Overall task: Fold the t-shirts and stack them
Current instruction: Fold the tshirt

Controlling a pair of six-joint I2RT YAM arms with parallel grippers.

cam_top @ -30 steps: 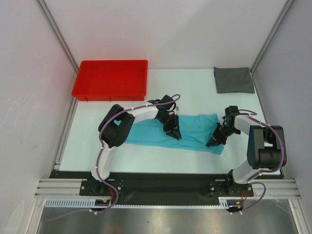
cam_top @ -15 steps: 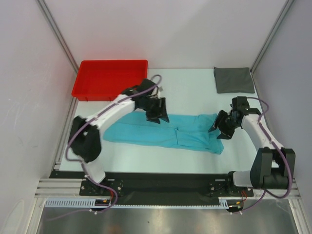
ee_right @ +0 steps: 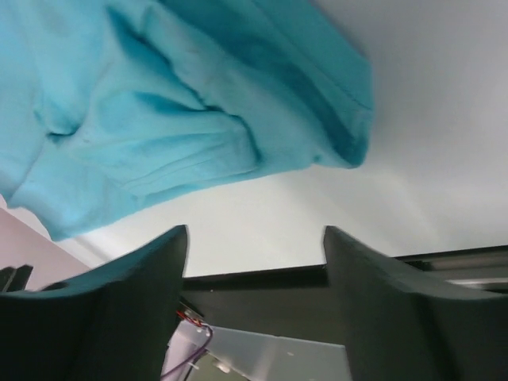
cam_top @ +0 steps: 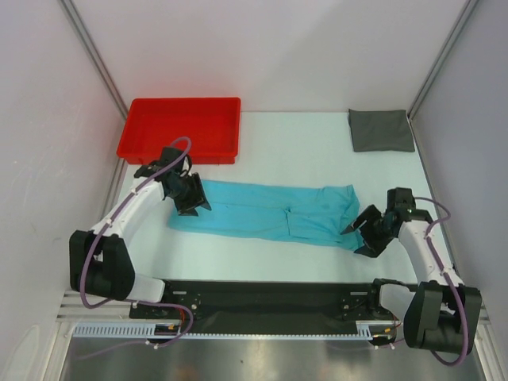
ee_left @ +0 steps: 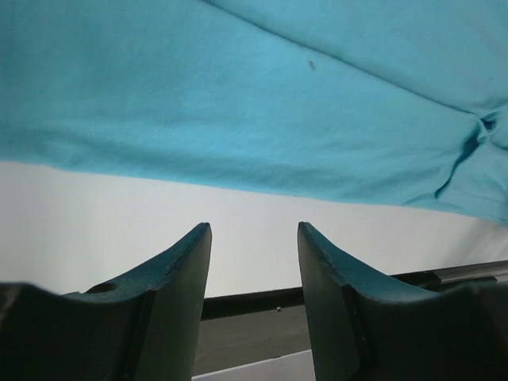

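A turquoise t-shirt point(cam_top: 270, 213) lies folded into a long band across the middle of the white table. It fills the top of the left wrist view point(ee_left: 254, 95) and the upper left of the right wrist view point(ee_right: 159, 111). A dark grey t-shirt point(cam_top: 381, 130) rests as a small folded rectangle at the back right corner. My left gripper point(cam_top: 194, 202) hovers over the band's left end, open, nothing between its fingers point(ee_left: 182, 270). My right gripper point(cam_top: 359, 240) stands open just off the band's right end, with the shirt's end showing past its fingers point(ee_right: 151, 262).
A red plastic tray point(cam_top: 181, 129) sits at the back left, just behind my left arm. Metal frame posts and pale walls close in both sides. The black base rail point(cam_top: 270, 294) runs along the table's near edge.
Both grippers have opened and let go of the turquoise shirt. The left arm swung from the band's middle out to its left end; the right arm lifted a little by the right end.
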